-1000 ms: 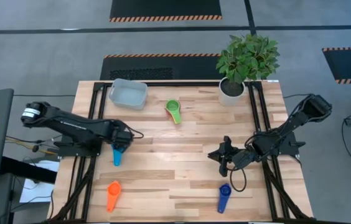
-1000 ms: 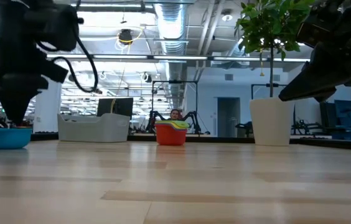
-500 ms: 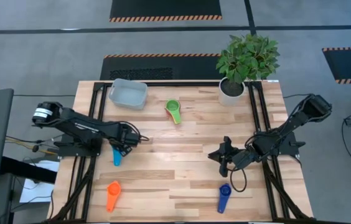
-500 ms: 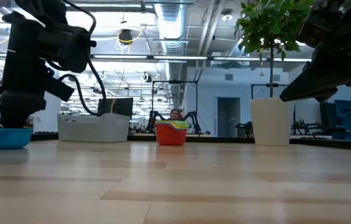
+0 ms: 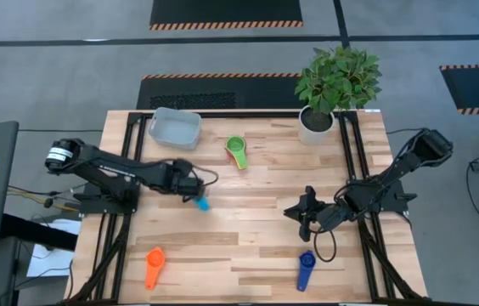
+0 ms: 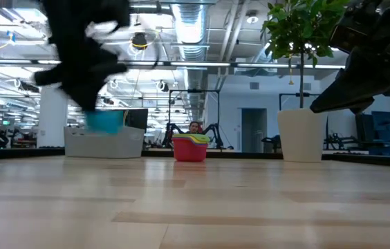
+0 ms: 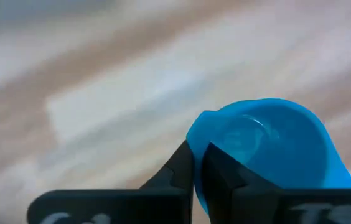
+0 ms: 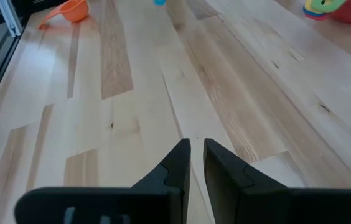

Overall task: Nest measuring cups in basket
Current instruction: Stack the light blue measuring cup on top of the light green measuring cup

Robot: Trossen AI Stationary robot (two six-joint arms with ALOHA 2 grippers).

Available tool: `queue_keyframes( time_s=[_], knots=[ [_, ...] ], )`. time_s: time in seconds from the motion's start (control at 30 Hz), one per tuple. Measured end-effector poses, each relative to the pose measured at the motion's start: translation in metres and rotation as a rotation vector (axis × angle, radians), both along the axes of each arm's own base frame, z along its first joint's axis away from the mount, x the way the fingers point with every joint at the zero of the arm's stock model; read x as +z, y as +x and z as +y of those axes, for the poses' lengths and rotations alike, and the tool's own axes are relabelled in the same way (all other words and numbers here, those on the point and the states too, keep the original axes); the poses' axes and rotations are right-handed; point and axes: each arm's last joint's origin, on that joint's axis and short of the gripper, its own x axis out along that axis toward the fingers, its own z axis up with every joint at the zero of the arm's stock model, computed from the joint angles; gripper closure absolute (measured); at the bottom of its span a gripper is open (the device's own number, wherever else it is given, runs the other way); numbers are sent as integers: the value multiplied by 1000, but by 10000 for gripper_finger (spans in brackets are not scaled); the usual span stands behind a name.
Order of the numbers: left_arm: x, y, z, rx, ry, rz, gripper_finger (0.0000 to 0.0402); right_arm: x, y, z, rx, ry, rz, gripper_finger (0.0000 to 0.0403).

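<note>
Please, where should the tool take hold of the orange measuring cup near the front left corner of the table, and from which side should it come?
Probably best by the flat handle. The orange measuring cup lies upright on the table, bowl toward the far side and handle pointing to the front edge. Coming straight down from above, fingers across the narrow handle, seems safest; the round bowl is wider and harder to pinch.
</note>
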Motion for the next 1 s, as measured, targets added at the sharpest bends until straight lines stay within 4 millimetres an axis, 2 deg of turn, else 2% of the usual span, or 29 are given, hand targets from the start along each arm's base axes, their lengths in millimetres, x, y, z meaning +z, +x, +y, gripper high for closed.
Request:
queue_keyframes(
  time_s=[0.13,0.23,0.33,0.43,0.7,1.0],
  knots=[
    [45,26,12,71,107,-214,394,0,2,-3,-23,10,-2,334],
    [75,40,28,49,157,-305,388,0,2,-5,-31,13,-2,334],
    [90,49,52,88,194,-366,395,0,2,-4,-31,13,-2,334],
    [90,62,77,73,200,-357,397,0,2,-4,-29,10,-2,334],
    [56,95,127,44,163,-251,396,-2,1,-5,-28,-8,24,334],
    [34,111,169,28,109,-198,395,-2,1,-5,-28,-10,25,334]
  ],
)
